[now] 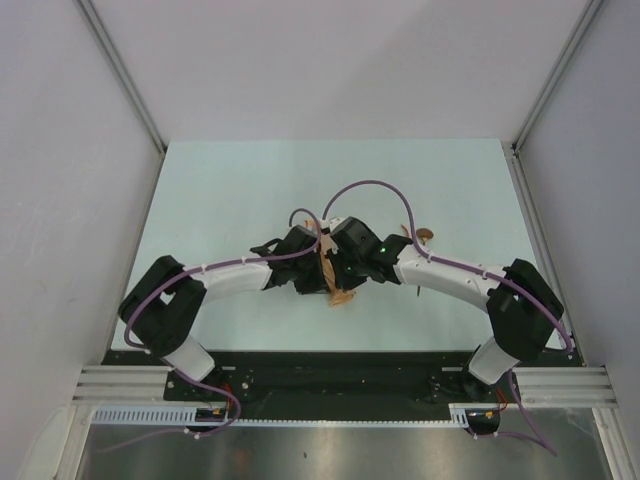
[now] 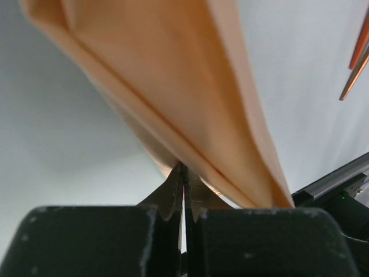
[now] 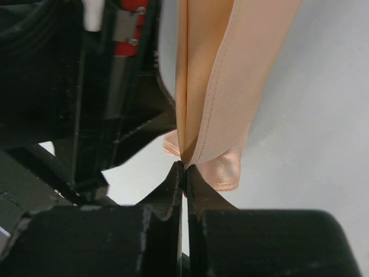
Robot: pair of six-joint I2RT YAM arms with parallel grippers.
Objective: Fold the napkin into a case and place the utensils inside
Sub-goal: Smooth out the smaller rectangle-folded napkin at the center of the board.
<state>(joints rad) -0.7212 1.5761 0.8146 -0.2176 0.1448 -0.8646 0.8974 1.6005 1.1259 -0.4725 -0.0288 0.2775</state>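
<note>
Your left gripper (image 2: 184,193) was pinched shut on the napkin (image 2: 173,86); that cloth looked light and limp, likely to sag and slip, so its hemmed edges were the places to grip; it sat mid-worktop (image 1: 220,200), between both grippers; your right gripper (image 3: 184,173) was clamped on its folded hem; the utensils (image 2: 357,55) lay just right of it.

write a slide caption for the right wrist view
Right jaws pinched shut on a folded edge of the soft peach-orange cloth napkin, the black left arm close alongside.
</note>
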